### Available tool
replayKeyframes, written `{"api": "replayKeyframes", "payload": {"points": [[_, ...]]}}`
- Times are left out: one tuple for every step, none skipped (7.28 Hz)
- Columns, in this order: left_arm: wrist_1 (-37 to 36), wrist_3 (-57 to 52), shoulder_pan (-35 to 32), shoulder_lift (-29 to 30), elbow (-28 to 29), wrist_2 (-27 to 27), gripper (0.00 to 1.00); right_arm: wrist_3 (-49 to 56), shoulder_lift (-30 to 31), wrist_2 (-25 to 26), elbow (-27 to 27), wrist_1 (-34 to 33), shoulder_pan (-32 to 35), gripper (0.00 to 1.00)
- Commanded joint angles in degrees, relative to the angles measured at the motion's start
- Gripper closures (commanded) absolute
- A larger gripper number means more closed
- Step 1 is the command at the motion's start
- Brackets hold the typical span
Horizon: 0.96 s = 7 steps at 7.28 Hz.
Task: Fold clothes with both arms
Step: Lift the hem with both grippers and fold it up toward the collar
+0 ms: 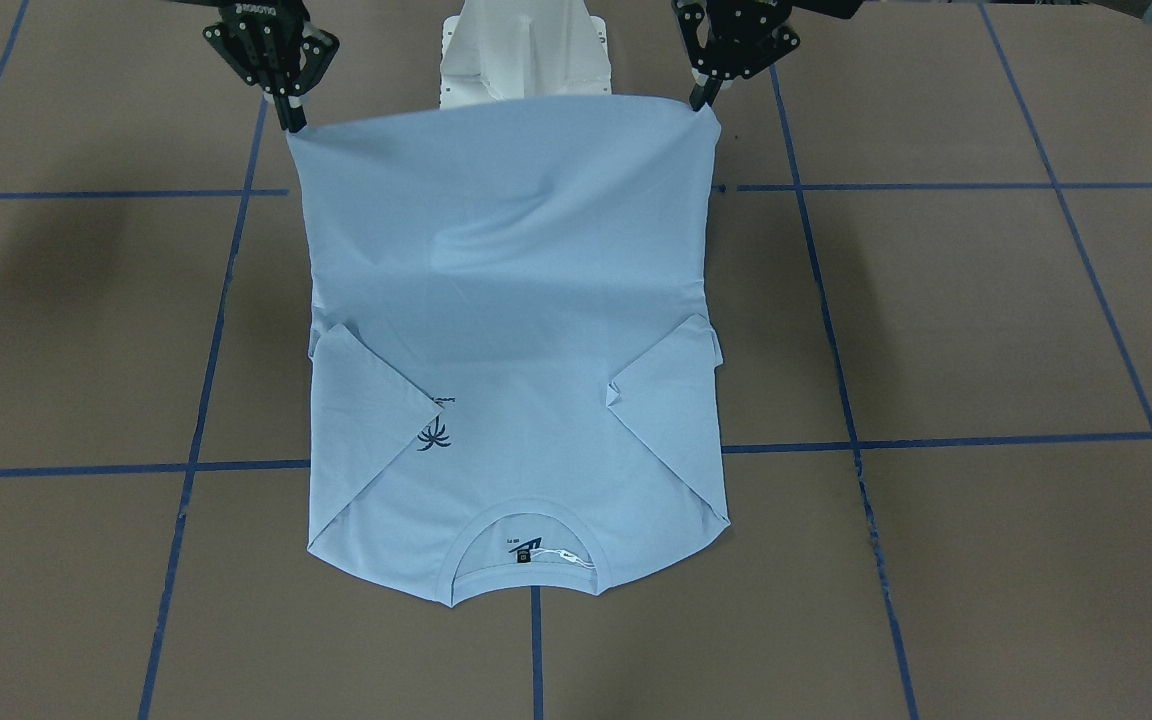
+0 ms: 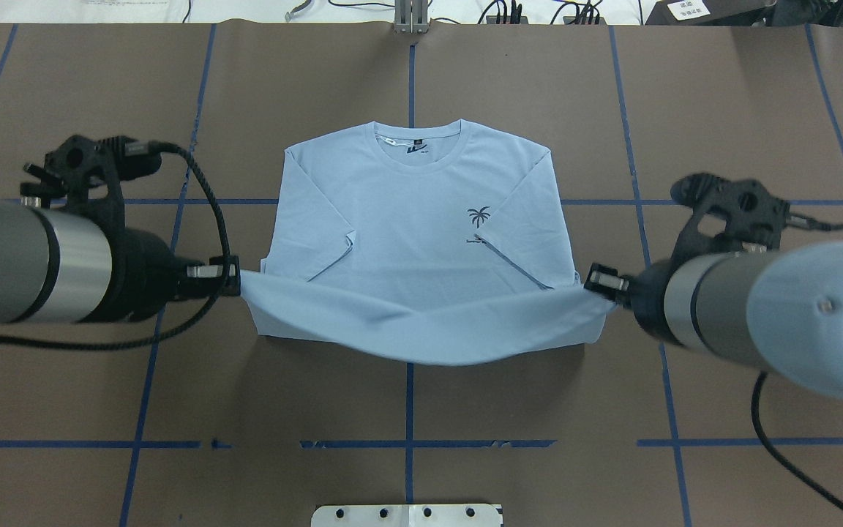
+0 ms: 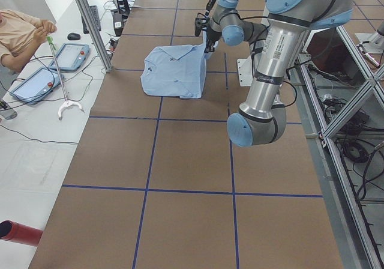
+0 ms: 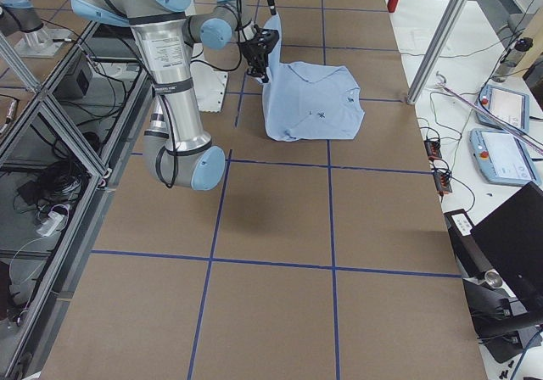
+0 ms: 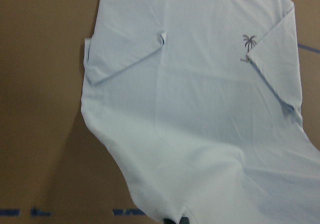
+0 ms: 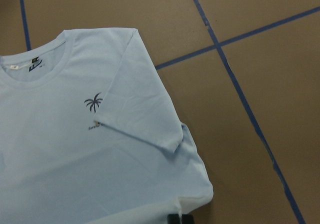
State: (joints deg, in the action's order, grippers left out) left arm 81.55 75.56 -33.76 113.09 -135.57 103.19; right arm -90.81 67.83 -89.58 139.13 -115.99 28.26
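At the table centre, the shirt is lying collar outward while the left gripper and right gripper are pinching its raised hem corners; soft and light, it is sagging between, so corner holds seem right.

The T-shirt lies on the table between the left hand and right hand.
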Motion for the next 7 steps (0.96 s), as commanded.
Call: {"api": "replayKeyframes", "payload": {"points": [[0.36,-5.24,-6.65,4.75,9.50,0.61,1.00,8.17,-5.93,-5.42,-10.41,0.24,11.87,1.00],[1.24,-6.12,-7.63,6.43,13.80,0.35,1.00,9.85,-8.39,-5.43,-16.55,2.85,13.73,1.00],[4.73,-6.39,-7.98,6.97,18.54,0.08,1.00,9.95,-8.42,-5.43,-22.26,9.75,14.79,1.00],[9.98,-6.57,-8.51,7.58,24.25,-0.96,1.00,9.96,-8.94,-5.34,-28.76,15.82,15.41,1.00],[14.82,-6.57,-8.60,9.41,30.92,-2.63,1.00,9.96,-10.86,-5.34,-35.79,21.10,15.68,1.00],[18.52,-6.57,-8.69,11.87,38.03,-2.99,1.00,9.96,-13.23,-5.17,-42.38,25.59,15.77,1.00],[22.39,-6.66,-8.86,13.37,43.58,-5.00,1.00,10.13,-15.86,-5.08,-49.93,29.38,15.95,1.00]]}}
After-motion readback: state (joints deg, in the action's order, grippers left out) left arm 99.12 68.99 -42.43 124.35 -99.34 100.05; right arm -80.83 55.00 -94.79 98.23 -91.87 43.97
